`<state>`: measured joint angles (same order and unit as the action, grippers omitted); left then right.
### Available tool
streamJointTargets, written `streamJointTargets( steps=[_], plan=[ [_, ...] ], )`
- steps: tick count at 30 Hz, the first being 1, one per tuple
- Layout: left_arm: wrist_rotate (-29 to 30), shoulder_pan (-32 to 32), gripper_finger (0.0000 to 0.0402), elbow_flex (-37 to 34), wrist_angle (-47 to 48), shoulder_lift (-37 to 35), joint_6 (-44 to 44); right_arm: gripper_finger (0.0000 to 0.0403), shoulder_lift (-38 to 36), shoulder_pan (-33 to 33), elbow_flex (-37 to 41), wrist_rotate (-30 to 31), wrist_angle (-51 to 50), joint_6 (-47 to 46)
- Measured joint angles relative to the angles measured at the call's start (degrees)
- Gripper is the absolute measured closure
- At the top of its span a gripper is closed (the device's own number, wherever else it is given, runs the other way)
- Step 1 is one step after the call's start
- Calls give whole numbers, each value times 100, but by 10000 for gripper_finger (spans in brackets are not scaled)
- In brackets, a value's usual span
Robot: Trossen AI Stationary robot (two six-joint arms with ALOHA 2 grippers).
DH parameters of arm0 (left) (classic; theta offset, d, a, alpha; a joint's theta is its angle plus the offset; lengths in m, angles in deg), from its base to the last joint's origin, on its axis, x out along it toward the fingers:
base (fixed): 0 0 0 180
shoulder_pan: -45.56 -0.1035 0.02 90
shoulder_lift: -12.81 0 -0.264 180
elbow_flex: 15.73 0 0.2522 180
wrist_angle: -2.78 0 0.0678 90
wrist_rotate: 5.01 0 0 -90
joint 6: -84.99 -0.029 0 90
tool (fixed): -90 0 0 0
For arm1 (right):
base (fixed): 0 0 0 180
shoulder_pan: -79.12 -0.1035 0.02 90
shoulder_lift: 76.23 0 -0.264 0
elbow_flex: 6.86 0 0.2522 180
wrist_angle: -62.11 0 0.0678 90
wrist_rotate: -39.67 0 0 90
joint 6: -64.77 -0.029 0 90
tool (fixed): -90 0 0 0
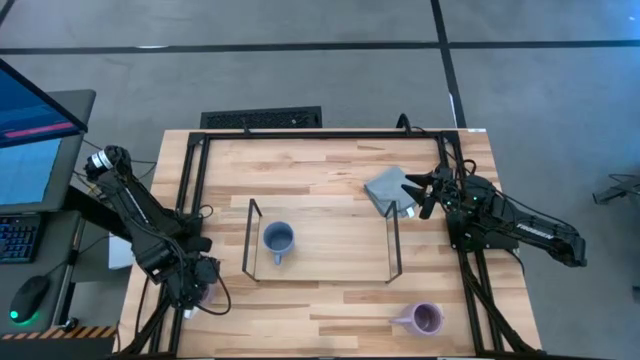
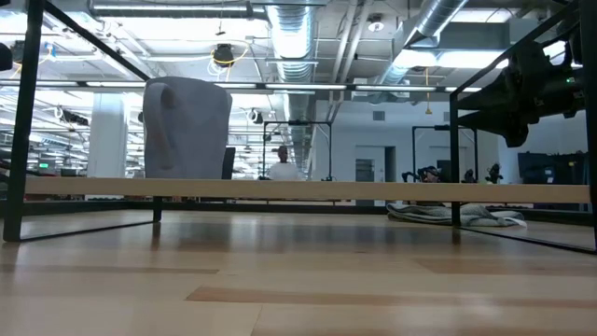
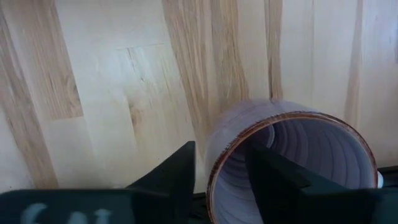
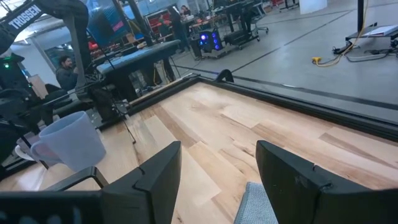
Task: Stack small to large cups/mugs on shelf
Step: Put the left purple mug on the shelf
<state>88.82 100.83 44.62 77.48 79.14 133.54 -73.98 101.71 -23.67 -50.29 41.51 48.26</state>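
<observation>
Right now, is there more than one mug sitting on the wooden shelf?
No, in the high view only the blue-grey mug stands on the shelf; a lavender mug sits on the table in front of it.

I can see the left end effector (image 1: 192, 292) in the high view. Lavender mug (image 3: 292, 168) is cut off at the left wrist frame edge, handle hidden. Grey cloth (image 4: 256, 205) mostly out of the right wrist frame.
</observation>
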Motion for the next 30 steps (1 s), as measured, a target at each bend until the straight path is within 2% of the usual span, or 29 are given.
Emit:
streamJointTargets(
  steps=[7, 12, 16, 25, 30],
  plan=[
    [-4, 0, 353, 2, 21, 0, 3, 172, 2, 0, 0, 0, -1, -1],
    [36, 0, 381, 2, 9, 2, 18, 172, 0, -1, 0, 0, -1, -2],
    [57, 0, 376, 2, 16, 2, 22, 172, 0, -1, 0, 0, -1, -2],
    [101, -2, 326, 2, 13, 2, 18, 172, 1, -2, -1, 0, -1, -2],
    [94, -1, 319, 2, -2, 4, 47, 172, 2, 0, -2, 0, -1, -2]
  ],
)
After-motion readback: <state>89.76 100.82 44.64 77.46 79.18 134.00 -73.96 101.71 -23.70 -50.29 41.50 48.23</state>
